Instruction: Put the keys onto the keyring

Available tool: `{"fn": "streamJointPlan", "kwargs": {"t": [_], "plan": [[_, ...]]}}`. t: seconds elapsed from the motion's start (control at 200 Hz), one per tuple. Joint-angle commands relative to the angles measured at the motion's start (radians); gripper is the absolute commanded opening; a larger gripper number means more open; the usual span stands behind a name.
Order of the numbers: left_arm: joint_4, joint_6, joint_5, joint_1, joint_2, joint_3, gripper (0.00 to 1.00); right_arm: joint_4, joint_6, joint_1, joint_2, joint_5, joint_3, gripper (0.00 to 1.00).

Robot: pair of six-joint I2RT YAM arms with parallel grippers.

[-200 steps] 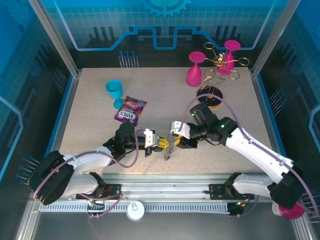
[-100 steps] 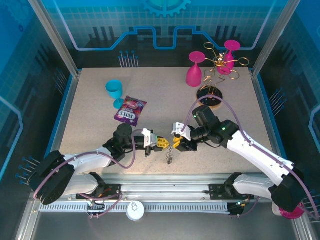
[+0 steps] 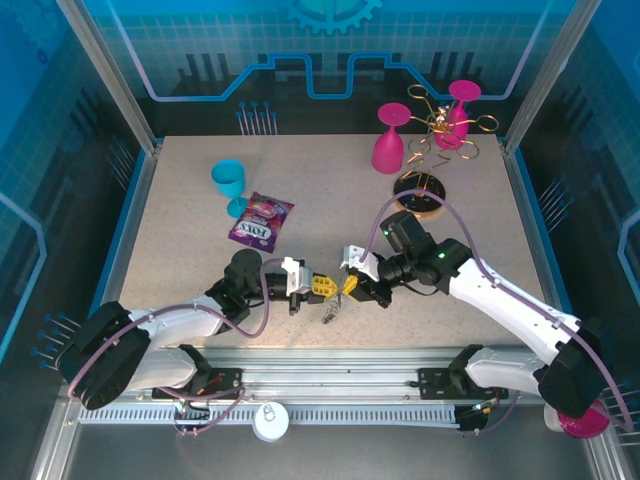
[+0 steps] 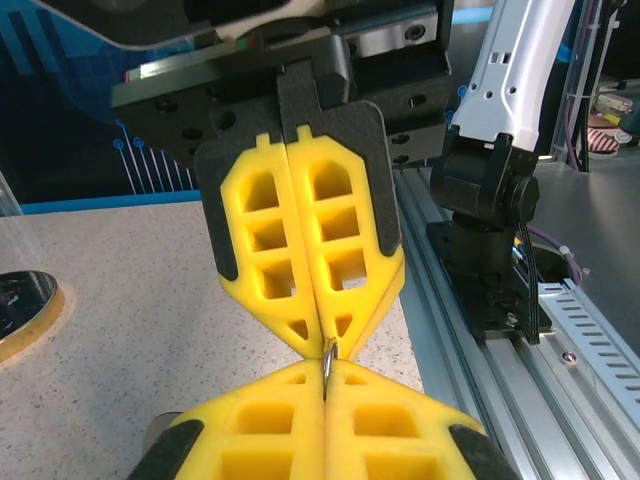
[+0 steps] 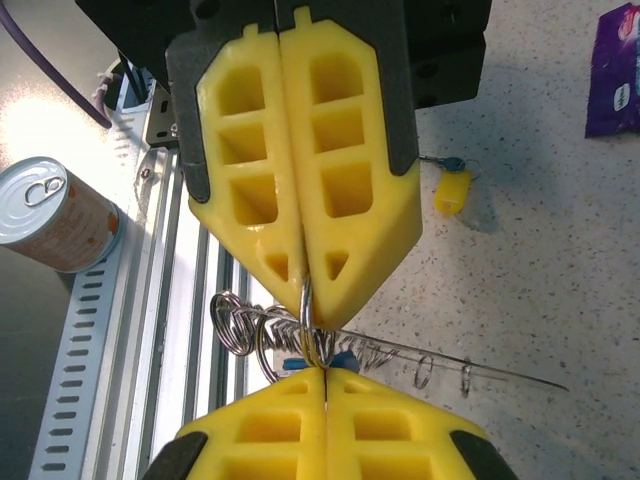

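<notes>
Both grippers meet tip to tip near the table's front edge. My left gripper (image 3: 320, 287) (image 4: 325, 366) is shut on a thin wire loop of the keyring (image 4: 327, 352). Facing it, my right gripper (image 3: 350, 284) (image 5: 325, 373) is shut on the same loop (image 5: 307, 305). The keyring's chain-like links (image 5: 250, 330) and a long straight wire (image 5: 480, 368) hang between and below the fingers, dangling in the top view (image 3: 333, 310). A blue bit (image 5: 340, 361) of a key shows just behind my right fingertips. The yellow-headed key (image 5: 452, 189) lies on the table beyond the left gripper.
A purple snack bag (image 3: 261, 221) and a teal cup (image 3: 228, 180) stand at the back left. A pink glass (image 3: 390, 143) and the gold wire rack (image 3: 440, 125) on its round base (image 3: 420, 195) stand at the back right. A can (image 5: 55, 215) sits past the front rail (image 3: 330, 375).
My right gripper has closed and come in against the left gripper's tips, now pinching the keyring. The left gripper has stayed shut, shifting slightly.
</notes>
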Motion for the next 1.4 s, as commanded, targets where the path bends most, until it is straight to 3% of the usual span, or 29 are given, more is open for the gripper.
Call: {"fn": "streamJointPlan", "kwargs": {"t": [0.0,0.12,0.385,0.716,0.846,0.876,0.901,0.976,1.026,1.216,1.396], "plan": [[0.098,-0.025,0.036,-0.001,0.003,-0.002,0.0,0.046,0.049,0.008,0.02,-0.048,-0.026,0.03],[0.097,-0.022,0.031,-0.001,0.005,-0.003,0.0,0.083,0.074,0.008,0.0,-0.04,-0.037,0.18],[0.098,-0.025,0.031,-0.002,0.016,0.0,0.0,0.139,0.082,-0.007,-0.079,-0.015,-0.075,0.26],[0.106,-0.032,0.031,-0.002,0.019,-0.001,0.0,0.181,0.093,-0.001,-0.04,-0.053,-0.071,0.19],[0.105,-0.034,0.025,-0.002,0.019,-0.002,0.0,0.171,0.083,0.0,-0.029,-0.054,-0.061,0.0],[0.105,-0.033,0.019,-0.002,0.019,-0.001,0.0,0.161,0.076,0.0,-0.03,-0.048,-0.06,0.0],[0.102,-0.033,0.01,-0.001,0.019,-0.002,0.0,0.148,0.068,0.0,-0.032,-0.041,-0.039,0.0],[0.069,-0.016,-0.034,-0.001,0.019,0.006,0.21,0.077,0.025,0.001,-0.028,-0.008,-0.001,0.0],[0.003,0.015,-0.051,-0.003,0.016,0.019,0.24,0.012,-0.018,0.007,-0.019,0.023,0.029,0.0],[-0.289,0.151,-0.14,-0.031,0.005,0.092,0.25,-0.236,-0.17,0.05,0.06,0.136,0.16,0.0],[-0.303,0.149,-0.157,-0.036,0.006,0.097,0.22,-0.355,-0.241,0.11,0.145,0.243,0.257,0.0]]}}
